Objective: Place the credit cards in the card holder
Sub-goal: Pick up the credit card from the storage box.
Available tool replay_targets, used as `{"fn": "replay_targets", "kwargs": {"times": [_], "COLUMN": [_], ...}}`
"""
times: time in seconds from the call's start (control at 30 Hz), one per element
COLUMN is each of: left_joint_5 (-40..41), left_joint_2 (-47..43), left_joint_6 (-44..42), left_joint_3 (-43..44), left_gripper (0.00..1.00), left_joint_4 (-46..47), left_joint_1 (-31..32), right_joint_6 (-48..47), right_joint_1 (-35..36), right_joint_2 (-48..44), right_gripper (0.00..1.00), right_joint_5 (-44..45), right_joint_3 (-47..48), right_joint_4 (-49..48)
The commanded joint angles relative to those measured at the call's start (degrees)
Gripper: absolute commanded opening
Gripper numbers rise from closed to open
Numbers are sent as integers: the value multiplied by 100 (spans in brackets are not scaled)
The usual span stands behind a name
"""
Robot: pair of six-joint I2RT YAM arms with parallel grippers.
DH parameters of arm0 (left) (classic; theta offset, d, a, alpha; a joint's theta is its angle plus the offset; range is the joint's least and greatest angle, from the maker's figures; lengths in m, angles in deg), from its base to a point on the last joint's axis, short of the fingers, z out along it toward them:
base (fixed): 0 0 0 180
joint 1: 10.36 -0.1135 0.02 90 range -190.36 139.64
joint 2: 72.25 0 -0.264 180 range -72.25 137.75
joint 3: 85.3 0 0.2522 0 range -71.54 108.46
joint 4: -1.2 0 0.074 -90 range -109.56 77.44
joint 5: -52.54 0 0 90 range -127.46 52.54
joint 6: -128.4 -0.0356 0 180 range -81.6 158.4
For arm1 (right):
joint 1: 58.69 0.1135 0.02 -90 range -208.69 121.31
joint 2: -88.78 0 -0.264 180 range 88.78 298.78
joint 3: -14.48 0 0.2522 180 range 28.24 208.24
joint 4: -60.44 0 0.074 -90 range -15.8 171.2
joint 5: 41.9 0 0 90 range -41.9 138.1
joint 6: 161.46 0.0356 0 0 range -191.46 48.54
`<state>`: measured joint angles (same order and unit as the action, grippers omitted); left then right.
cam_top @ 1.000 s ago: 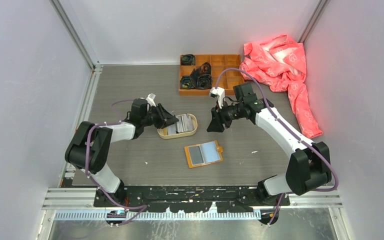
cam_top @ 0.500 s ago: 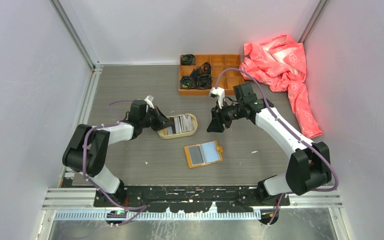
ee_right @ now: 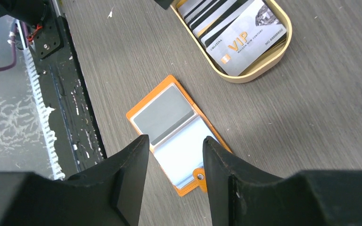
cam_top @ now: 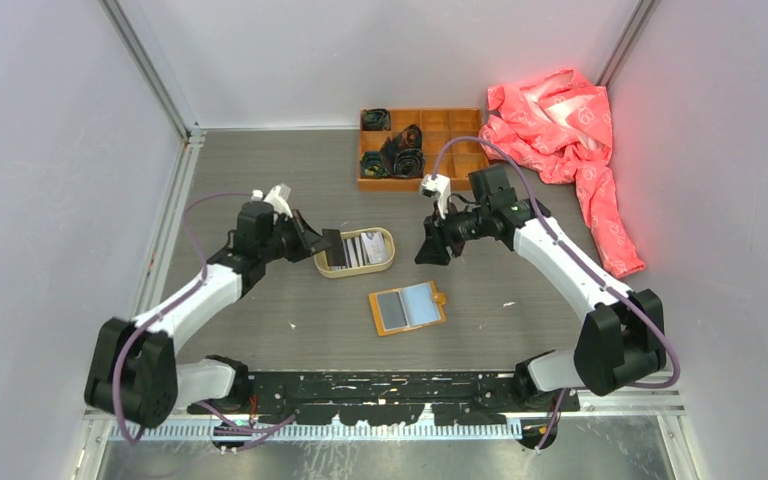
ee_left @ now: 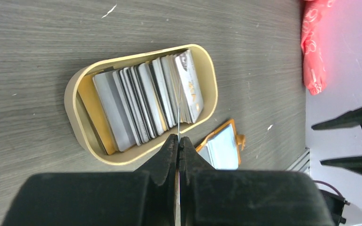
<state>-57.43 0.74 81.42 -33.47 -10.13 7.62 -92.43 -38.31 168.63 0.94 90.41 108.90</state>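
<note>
Several credit cards (cam_top: 367, 246) stand stacked in an oval tan tray (cam_top: 386, 262). They also show in the left wrist view (ee_left: 141, 101) and the right wrist view (ee_right: 238, 33), where a grey "VIP" card lies on top. My left gripper (cam_top: 322, 244) is shut on one card (ee_left: 178, 115), seen edge-on and held upright over the tray's left end. The orange card holder (cam_top: 407, 307) lies open on the table in front of the tray, its grey pockets up (ee_right: 172, 122). My right gripper (cam_top: 430, 246) is open and empty, hovering above the holder, right of the tray.
An orange wooden compartment box (cam_top: 425, 148) with dark rolled items stands at the back. A pink cloth (cam_top: 570, 130) lies at the back right. The black base rail (ee_right: 52, 56) runs along the table's near edge.
My left gripper has drawn back to the left and lifted one card up out of the stack in the tray. The right arm has barely moved.
</note>
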Motion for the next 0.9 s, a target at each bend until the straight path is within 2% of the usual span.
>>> {"fn": "replay_targets", "kwargs": {"times": [0.0, 0.13, 0.2, 0.23, 0.33, 0.43, 0.47, 0.57, 0.63, 0.77, 0.87], "left_joint_5": [61, -333, -594, -695, -951, -1036, -996, -750, -395, 520, 1054], "left_joint_2": [-1046, -2041, -2536, -2748, -3257, -3681, -3837, -4214, -4415, -4518, -4220], "left_joint_6": [-494, -469, -303, -212, 64, 212, 241, 274, 210, -185, -514], "left_joint_3": [-169, -607, -884, -1024, -1401, -1669, -1751, -2062, -2312, -2685, -2825], "left_gripper": [0, 0, 0, 0, 0, 0, 0, 0, 0, 0, 0], "left_joint_4": [-457, -319, 8, 158, 578, 954, 1044, 1465, 1806, 2310, 2771], "left_joint_1": [-5, 6, 15, 13, 59, 197, 274, 637, 1030, 1973, 2602], "right_joint_6": [-376, -583, -661, -670, -501, 488, 561, 137, 86, 58, 18], "right_joint_1": [-27, -27, -26, -26, -111, -214, -256, -334, -334, -272, -82], "right_joint_2": [-657, -1220, -1433, -1512, -1655, -1581, -1520, -1239, -1081, -955, -891], "right_gripper": [51, 52, 58, 64, 99, 100, 100, 99, 100, 98, 99], "right_joint_5": [54, 521, 682, 769, 687, 425, 159, -1034, -1741, -2225, -2253], "right_joint_3": [-96, -400, -448, -453, -447, -608, -606, -393, -418, -615, -656], "right_joint_4": [-315, -659, -714, -738, -815, -1298, -1209, -459, -342, -411, -407]}}
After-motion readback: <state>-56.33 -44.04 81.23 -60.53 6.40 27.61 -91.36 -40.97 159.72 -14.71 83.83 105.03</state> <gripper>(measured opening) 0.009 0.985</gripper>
